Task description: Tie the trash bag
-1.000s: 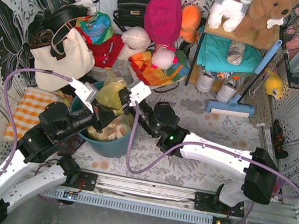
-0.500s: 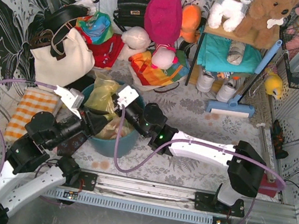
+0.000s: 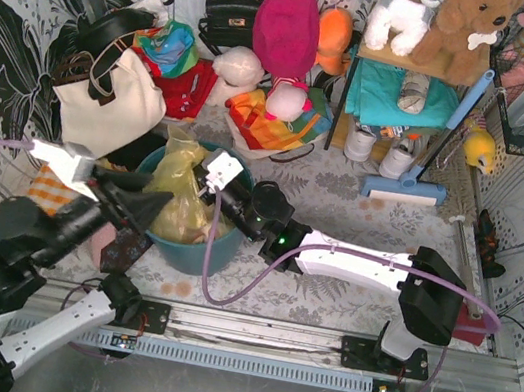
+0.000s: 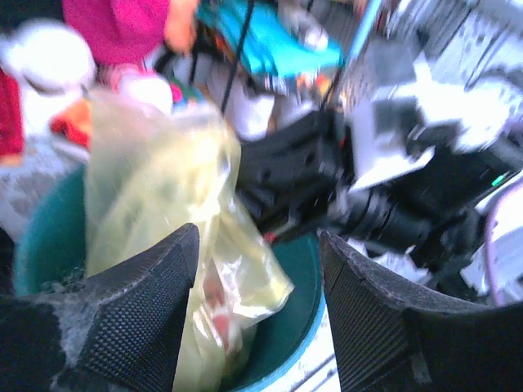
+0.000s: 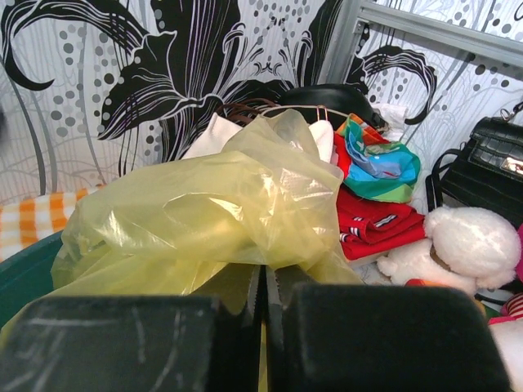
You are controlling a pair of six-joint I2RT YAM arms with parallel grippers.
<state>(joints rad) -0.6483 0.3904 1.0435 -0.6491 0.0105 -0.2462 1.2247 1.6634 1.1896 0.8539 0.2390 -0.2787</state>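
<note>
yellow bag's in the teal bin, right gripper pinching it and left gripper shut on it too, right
No: the left gripper is open, jaws apart, gripping nothing, as the left wrist view shows. The trash bag does sit in the teal bin, with the right gripper pinching it.

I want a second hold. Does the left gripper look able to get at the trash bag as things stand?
Probably yes. The left gripper is open and faces the trash bag, whose near side in the teal bin lies uncovered. The right gripper, shut on the bag, sits at its other side.
</note>
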